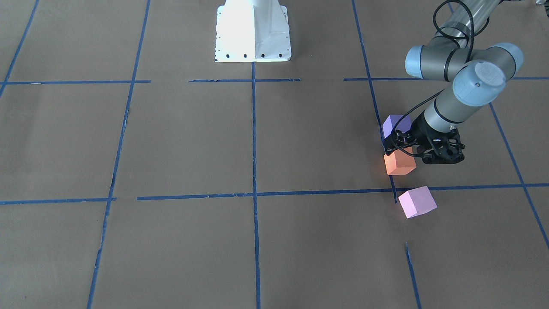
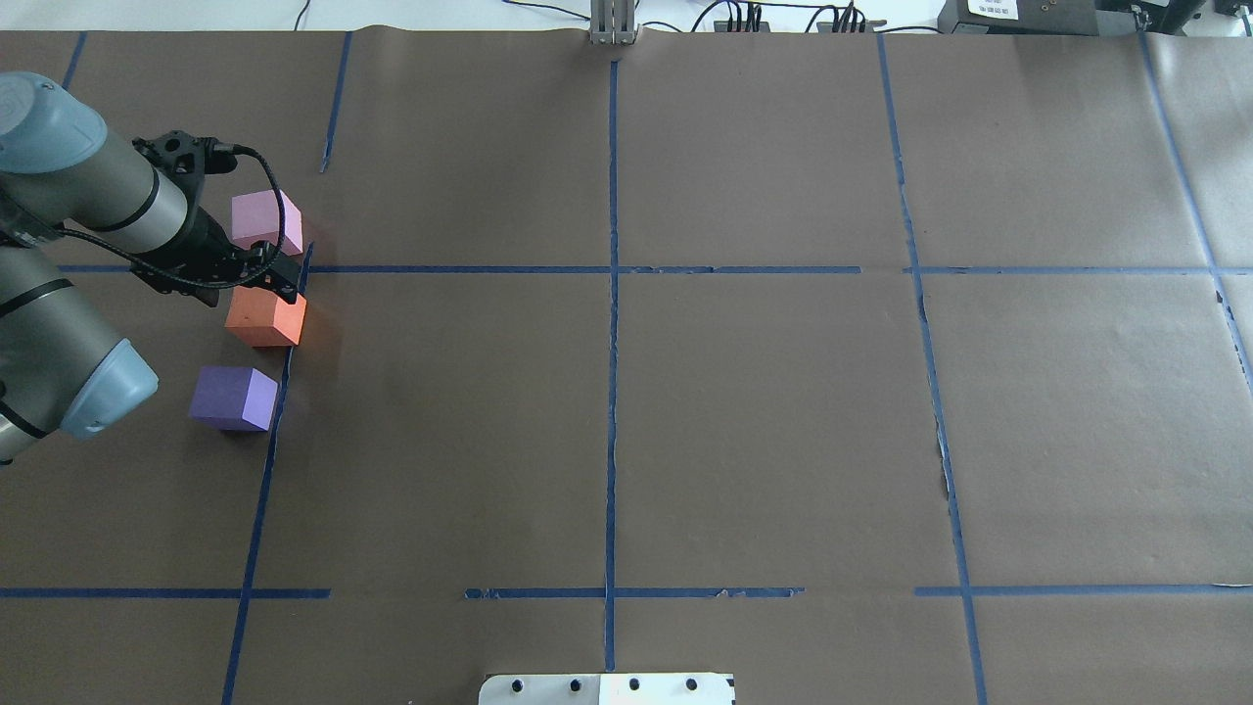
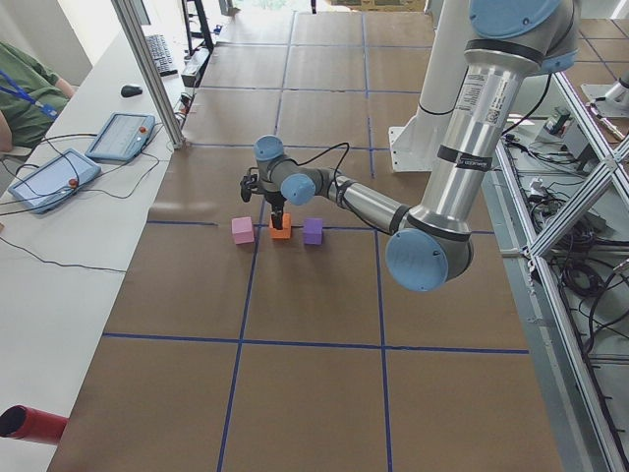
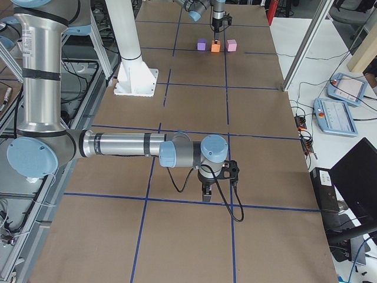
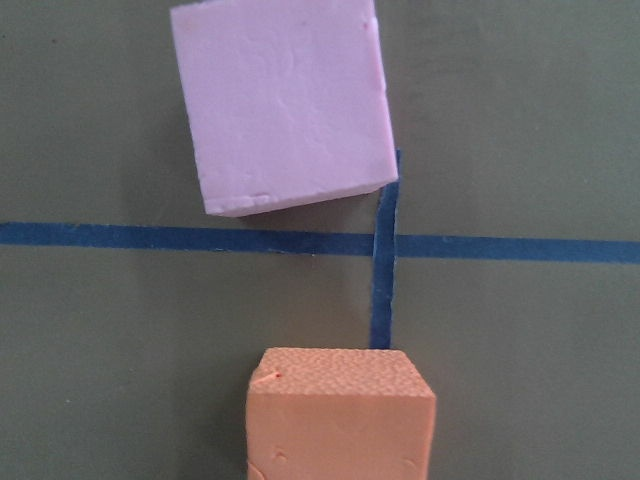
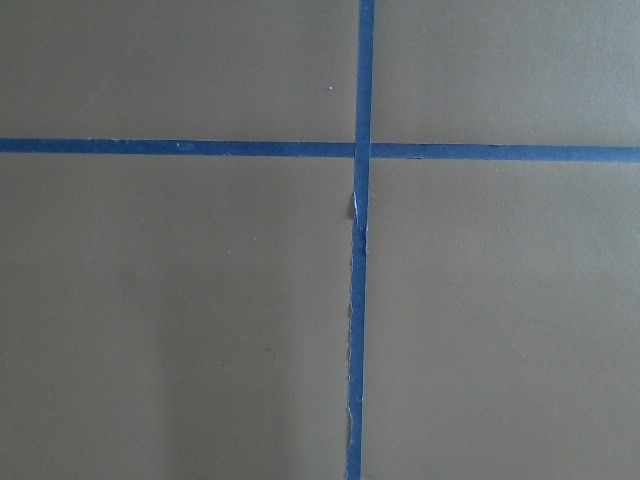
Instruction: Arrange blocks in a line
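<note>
Three blocks lie in a rough row along a blue tape line at the table's left end. The orange block (image 2: 264,320) is in the middle, the dark purple block (image 2: 233,397) nearer the robot, and the pale pink block (image 2: 259,220) farther away, slightly turned. My left gripper (image 2: 279,284) points down onto the orange block (image 1: 399,165), which rests on the table, and is open above it. The left wrist view shows the orange block (image 5: 340,420) at the bottom and the pink block (image 5: 285,100) above, with no fingers in view. My right gripper (image 4: 207,194) hangs low over the table far from the blocks; I cannot tell if it is open.
Brown paper with a blue tape grid (image 2: 612,294) covers the table. The robot's white base (image 1: 253,34) stands at the middle of its side. Tablets and cables (image 3: 88,157) lie on the operators' side bench.
</note>
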Controlling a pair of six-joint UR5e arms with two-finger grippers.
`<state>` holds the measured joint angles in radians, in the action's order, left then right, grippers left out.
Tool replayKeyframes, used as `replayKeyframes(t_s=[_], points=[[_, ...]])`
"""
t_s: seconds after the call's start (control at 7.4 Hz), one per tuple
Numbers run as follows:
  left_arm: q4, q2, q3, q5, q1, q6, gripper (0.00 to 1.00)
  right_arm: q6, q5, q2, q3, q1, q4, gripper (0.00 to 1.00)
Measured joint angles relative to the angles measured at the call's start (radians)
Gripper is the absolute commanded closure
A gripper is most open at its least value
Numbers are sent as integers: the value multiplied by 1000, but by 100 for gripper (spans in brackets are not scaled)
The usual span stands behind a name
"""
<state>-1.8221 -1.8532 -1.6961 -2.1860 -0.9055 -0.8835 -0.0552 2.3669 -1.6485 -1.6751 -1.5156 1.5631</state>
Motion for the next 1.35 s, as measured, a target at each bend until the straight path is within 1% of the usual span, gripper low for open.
replayKeyframes(t_s=[0.14,0.27,0.54,0.68,0.95,1.08,1.35], points=[[36,6,-53,0,-16,52,0,0,0,0,0,0,0,0],[90,5,-89,0,-51,145,0,0,0,0,0,1,0,0],[219,-2,-132,-3,-193,360,0,0,0,0,0,1,0,0],[253,21,-133,-16,-279,479,0,0,0,0,0,1,0,0],[276,126,-82,-96,-474,754,0,0,-1,0,0,1,0,0],[275,189,-45,-126,-540,846,0,0,0,0,0,1,0,0],[274,279,-1,-143,-621,986,0,0,0,0,0,1,0,0]])
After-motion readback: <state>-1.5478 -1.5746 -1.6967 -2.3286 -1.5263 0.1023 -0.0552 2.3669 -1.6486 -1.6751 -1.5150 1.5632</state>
